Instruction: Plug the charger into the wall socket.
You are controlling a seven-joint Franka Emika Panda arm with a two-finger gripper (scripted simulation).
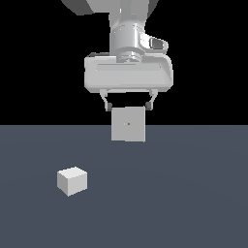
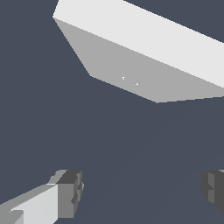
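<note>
The charger (image 1: 72,180) is a small white-grey cube on the dark floor at the exterior view's lower left. The wall socket (image 1: 128,124) is a flat light grey upright plate with a tiny yellowish dot at its centre, standing further back. It also shows in the wrist view (image 2: 131,57) as a large slab with two small dots on its face. My gripper (image 1: 129,105) hangs open and empty in the air, in front of the socket's upper edge and well right of and above the charger. The wrist view shows its fingertips (image 2: 70,192) wide apart with bare floor between them. The charger is out of the wrist view.
A dark blue-grey floor (image 1: 184,193) spreads across the lower half of the exterior view, with a black background above it. The arm's white wrist and hand body (image 1: 128,72) fill the upper middle.
</note>
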